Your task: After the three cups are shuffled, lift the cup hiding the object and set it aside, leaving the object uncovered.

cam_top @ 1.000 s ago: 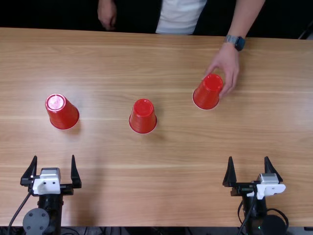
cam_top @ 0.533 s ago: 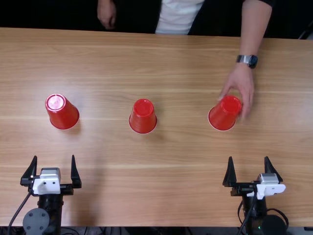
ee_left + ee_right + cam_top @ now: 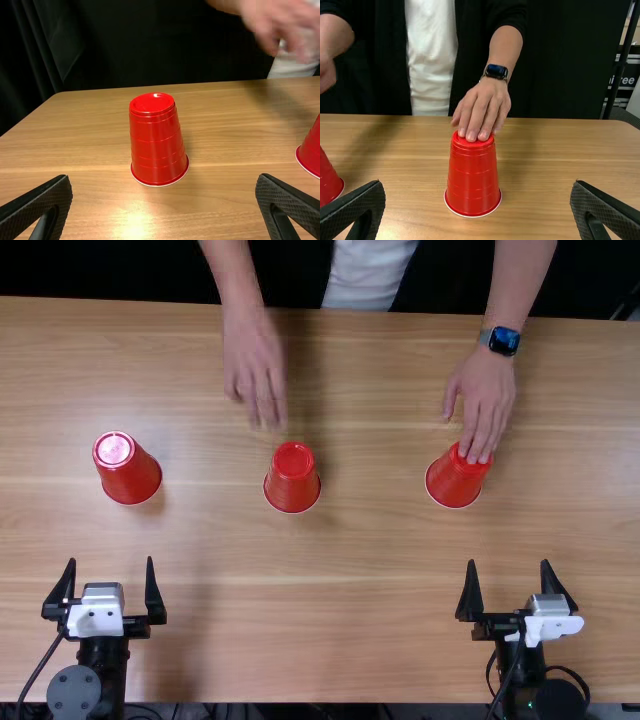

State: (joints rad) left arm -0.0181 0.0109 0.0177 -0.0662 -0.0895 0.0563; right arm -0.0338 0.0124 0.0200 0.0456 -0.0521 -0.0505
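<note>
Three red cups stand upside down in a row on the wooden table: the left cup, the middle cup and the right cup. A person's hand with a wristwatch rests its fingertips on the right cup's top. The person's other hand hovers just behind the middle cup. My left gripper and right gripper sit open near the table's front edge, well short of the cups, with nothing between their fingers. The hidden object is out of sight.
The person stands at the table's far edge. Bare wood lies between the grippers and the cup row. The middle cup's rim shows at the side of each wrist view.
The person's hand slid the right cup rightward and nearer into line with the others and now rests on its top. The other hand came forward toward the middle cup. Both arms stayed still.
</note>
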